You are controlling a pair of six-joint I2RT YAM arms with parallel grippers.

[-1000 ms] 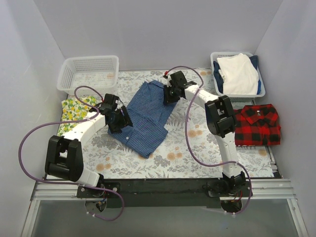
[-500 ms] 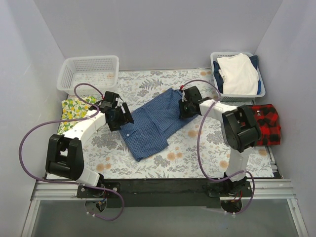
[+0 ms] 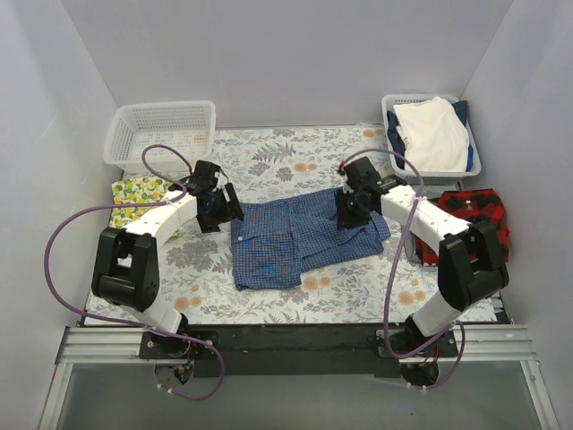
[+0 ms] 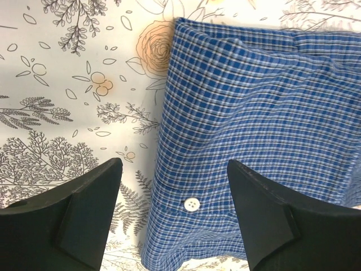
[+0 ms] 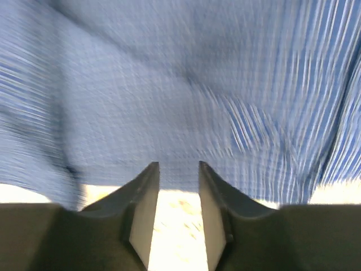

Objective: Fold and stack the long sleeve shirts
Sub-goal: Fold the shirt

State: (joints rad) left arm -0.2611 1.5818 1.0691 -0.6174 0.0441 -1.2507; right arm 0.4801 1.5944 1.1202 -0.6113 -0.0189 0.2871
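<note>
Two shirts lie apart on the table (image 3: 269,161): the blue checked shirt (image 3: 300,240) in the middle, the red-and-black plaid shirt (image 3: 483,208) at the right. The left gripper (image 4: 174,169) gapes over the blue one's buttoned edge; the right gripper (image 5: 178,166) is opening above its cloth.

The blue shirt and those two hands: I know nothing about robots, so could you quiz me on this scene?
1. True or false: the left hand is open above the edge of the blue shirt.
2. Where is the red-and-black plaid shirt? A in the left basket; B on the table, at the right; C under the blue shirt.
3. What colour is the button in the left wrist view?
Key: 1 true; 2 B; 3 white.
</note>
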